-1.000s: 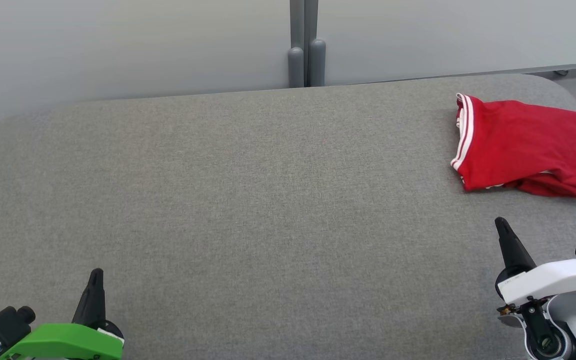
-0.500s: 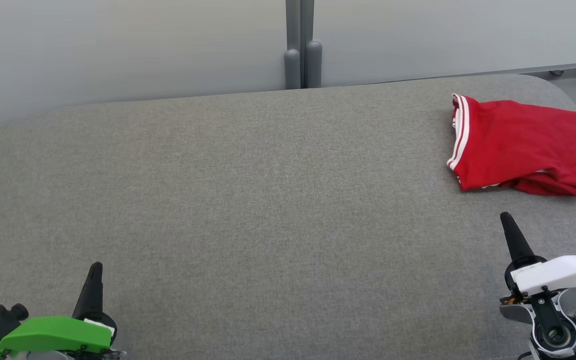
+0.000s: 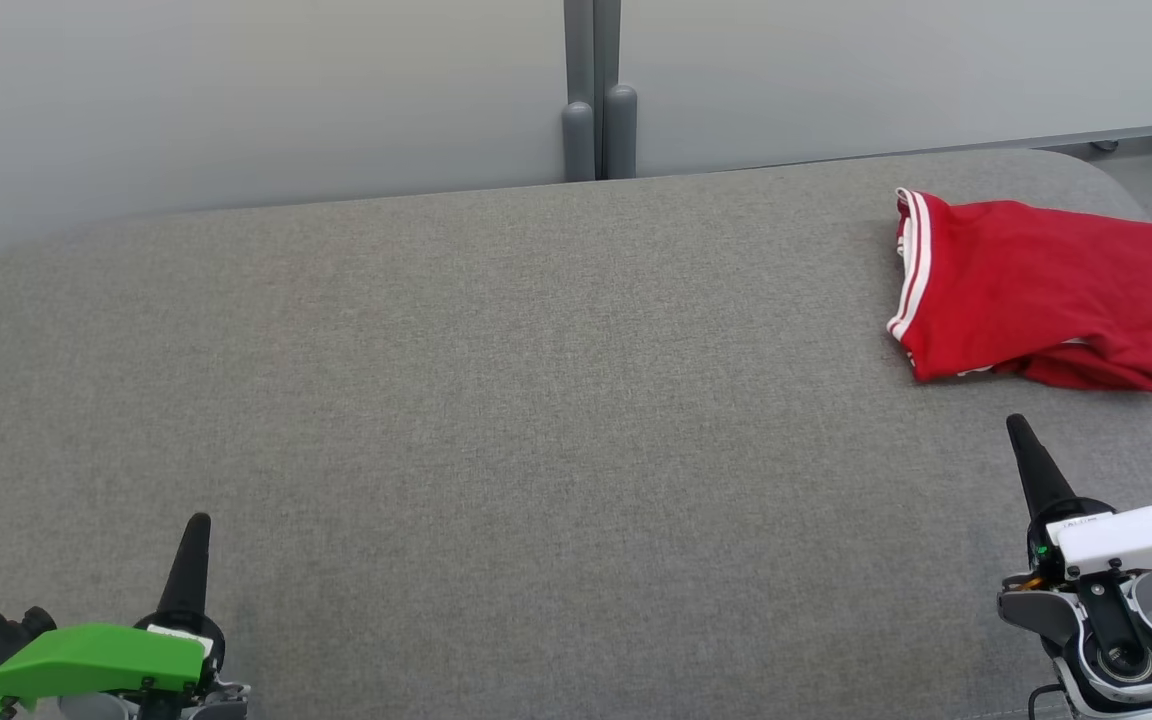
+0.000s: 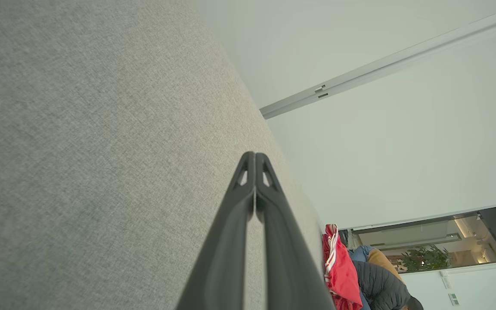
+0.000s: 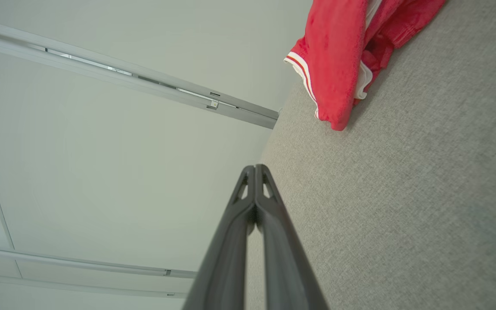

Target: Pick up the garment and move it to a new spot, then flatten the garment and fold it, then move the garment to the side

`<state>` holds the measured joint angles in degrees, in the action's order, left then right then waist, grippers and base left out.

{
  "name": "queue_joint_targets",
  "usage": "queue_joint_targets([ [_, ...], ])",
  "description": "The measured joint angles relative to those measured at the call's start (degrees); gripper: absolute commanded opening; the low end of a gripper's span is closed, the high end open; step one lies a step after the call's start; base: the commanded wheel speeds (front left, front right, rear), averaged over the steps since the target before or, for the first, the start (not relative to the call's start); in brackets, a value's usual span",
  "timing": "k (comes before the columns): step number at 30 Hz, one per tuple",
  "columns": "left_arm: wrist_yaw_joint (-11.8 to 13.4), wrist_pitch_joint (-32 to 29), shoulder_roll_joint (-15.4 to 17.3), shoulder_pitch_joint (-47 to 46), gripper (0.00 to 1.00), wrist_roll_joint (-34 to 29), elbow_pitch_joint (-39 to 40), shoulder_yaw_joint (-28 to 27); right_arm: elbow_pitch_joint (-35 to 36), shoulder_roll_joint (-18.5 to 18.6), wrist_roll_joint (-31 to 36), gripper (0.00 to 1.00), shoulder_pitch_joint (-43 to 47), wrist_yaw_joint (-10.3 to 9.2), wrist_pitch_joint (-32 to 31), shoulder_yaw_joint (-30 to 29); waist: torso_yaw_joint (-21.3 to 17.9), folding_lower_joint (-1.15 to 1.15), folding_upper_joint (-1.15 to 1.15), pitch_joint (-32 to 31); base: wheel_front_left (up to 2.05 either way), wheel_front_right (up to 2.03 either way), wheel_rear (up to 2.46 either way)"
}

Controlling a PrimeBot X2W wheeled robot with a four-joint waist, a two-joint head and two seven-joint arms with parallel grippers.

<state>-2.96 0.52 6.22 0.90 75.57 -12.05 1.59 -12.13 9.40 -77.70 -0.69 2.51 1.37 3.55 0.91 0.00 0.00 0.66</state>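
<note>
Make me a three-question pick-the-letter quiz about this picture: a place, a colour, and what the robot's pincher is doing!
1. Where on the grey surface is the garment? A) near left corner B) far right corner C) middle
2. Its trim is: A) white B) blue C) yellow
3. The right gripper is: A) wide open B) shut, empty C) clamping cloth
Answers: 1 B, the head view shows it far right; 2 A, white stripes edge the red cloth; 3 B, its tips touch with nothing between.

Tabletop [image 3: 496, 400]: open grey fabric across left, centre and near side. Obstacles: folded red garment [image 3: 1036, 290] at far right; two grey posts [image 3: 619, 130] behind far edge.
</note>
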Motion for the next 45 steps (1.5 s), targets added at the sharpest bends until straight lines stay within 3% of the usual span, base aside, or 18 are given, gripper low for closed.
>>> queue_joint_targets([
  [26,-3.64,-4.54,-2.03,-3.59,0.0,17.59,-2.89,-3.37,-2.71,-4.33,-16.79,0.0,-1.69,3.67,-4.31,-7.11,-0.9,0.0,0.0,-0.47,0.0,0.0,0.0],
  [45,-3.68,-4.58,-2.19,-3.83,0.0,17.86,-3.64,-3.46,-3.24,-4.58,-17.17,0.0,-2.32,4.03,-4.46,-7.32,-0.91,0.0,0.0,-0.5,0.0,0.0,0.0],
])
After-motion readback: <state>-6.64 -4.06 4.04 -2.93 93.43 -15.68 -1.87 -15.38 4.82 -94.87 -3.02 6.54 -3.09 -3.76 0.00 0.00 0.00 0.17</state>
